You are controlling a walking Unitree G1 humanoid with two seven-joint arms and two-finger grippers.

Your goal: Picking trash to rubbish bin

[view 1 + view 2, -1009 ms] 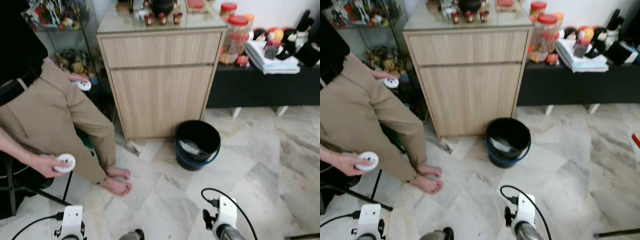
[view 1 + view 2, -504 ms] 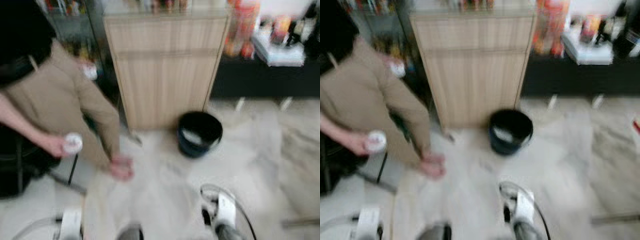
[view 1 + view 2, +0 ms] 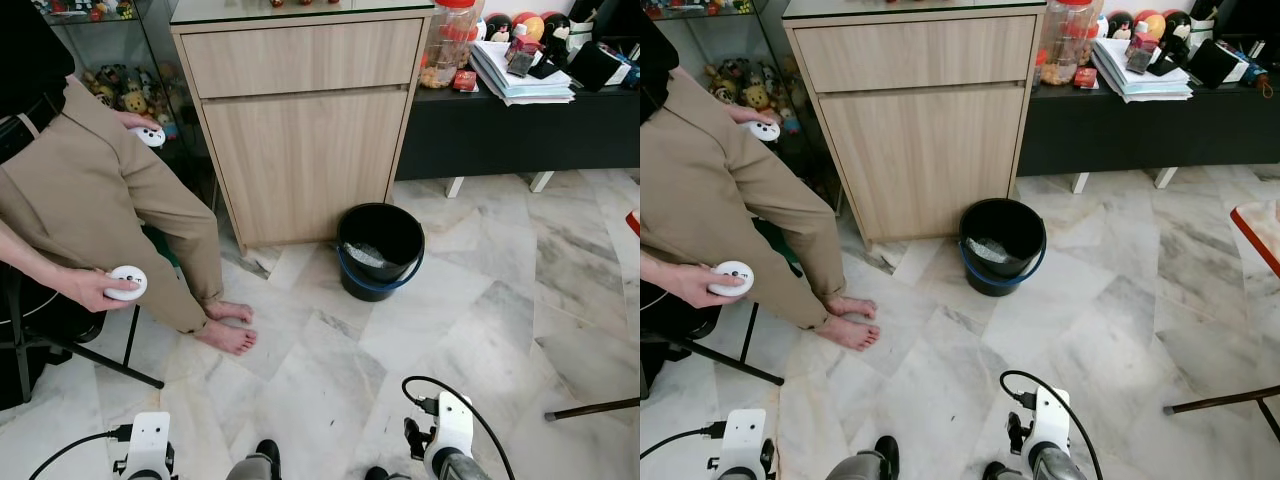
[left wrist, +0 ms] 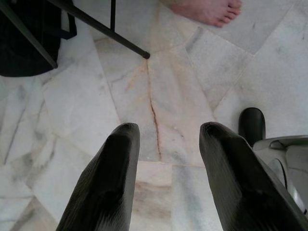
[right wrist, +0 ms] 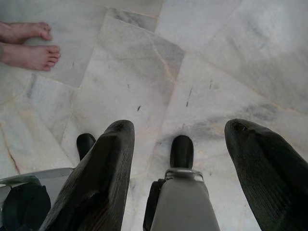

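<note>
Since a second ago the camera has pulled back and the blur has cleared, so more marble floor [image 3: 480, 330] shows before the robot.
The black rubbish bin [image 3: 380, 250], with pale trash [image 3: 366, 256] inside, stands on the floor just in front of the wooden cabinet [image 3: 300, 120]. A seated person holds a white controller [image 3: 127, 283] in each hand [image 3: 92, 290]. The left gripper [image 4: 166, 132] and right gripper [image 5: 180, 130] hang low over bare floor, fingers spread wide, holding nothing.
</note>
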